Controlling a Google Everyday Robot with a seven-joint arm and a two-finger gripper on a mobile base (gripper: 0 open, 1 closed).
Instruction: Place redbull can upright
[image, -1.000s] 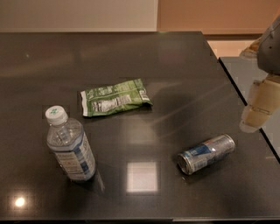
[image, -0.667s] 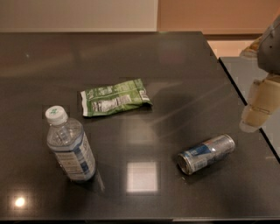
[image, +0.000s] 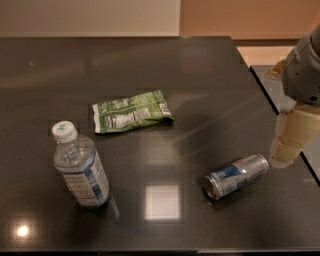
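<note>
The redbull can (image: 236, 176) lies on its side on the dark table (image: 200, 75), at the front right, its silver top end toward me and to the left. My gripper (image: 292, 137) hangs at the right edge of the view, just right of and slightly above the can's far end. Its cream fingers (image: 289, 145) point down. It holds nothing that I can see.
A clear water bottle (image: 80, 167) with a white cap stands at the front left. A flat green snack bag (image: 131, 111) lies in the middle. The table's right edge runs just under the gripper, with a gap and a light grey surface (image: 280, 90) beyond.
</note>
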